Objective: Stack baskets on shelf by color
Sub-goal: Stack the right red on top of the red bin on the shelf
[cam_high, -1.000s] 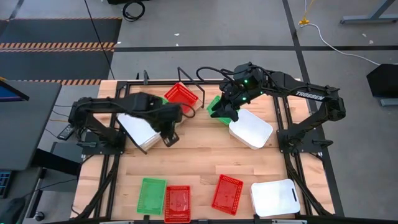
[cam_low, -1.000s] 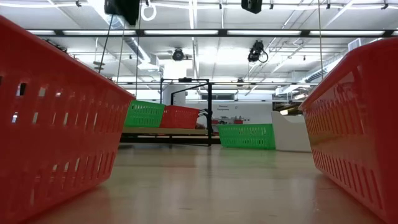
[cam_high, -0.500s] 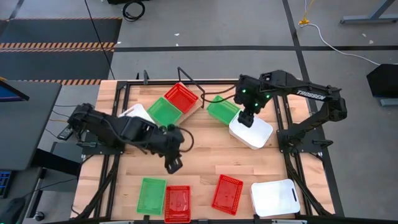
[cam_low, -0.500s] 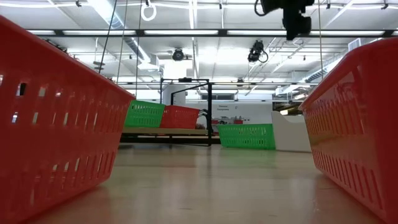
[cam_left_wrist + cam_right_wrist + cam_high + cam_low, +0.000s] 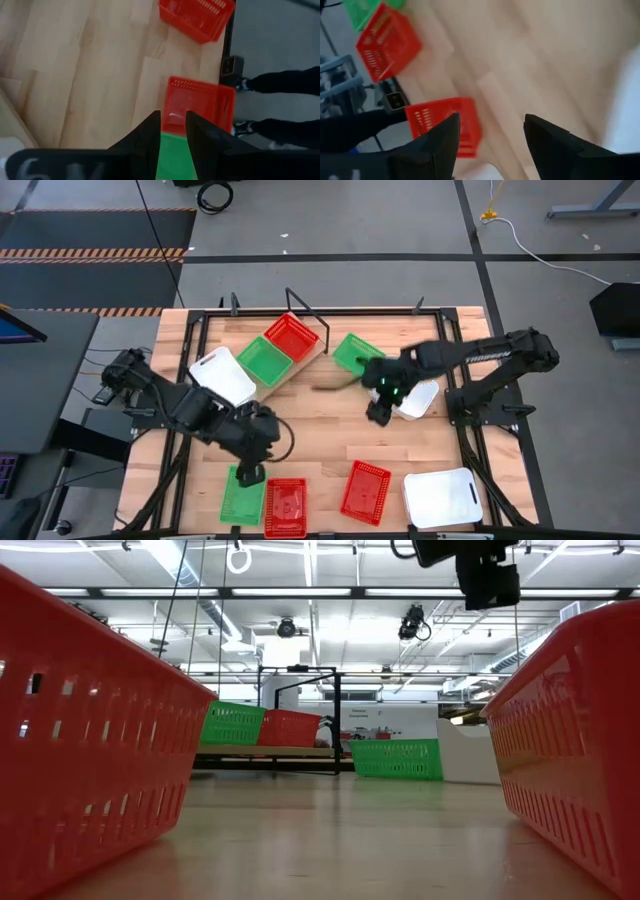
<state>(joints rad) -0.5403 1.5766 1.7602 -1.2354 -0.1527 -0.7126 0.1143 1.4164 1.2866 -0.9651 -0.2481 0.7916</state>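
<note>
Your left gripper (image 5: 247, 475) is hovering over the front green basket (image 5: 243, 495), its fingers (image 5: 148, 137) parted narrowly and gripping nothing. Your right gripper (image 5: 378, 411) is hanging partly open and empty beside a white basket (image 5: 416, 398). On the shelf (image 5: 297, 366) are sitting a green basket (image 5: 265, 361) and a red basket (image 5: 292, 336).

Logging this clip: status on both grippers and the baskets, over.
Left gripper open, over the near green basket. Right gripper open, empty, mid-table beside a white basket. Shelf holds one red, one green. Nothing in the way.
</note>
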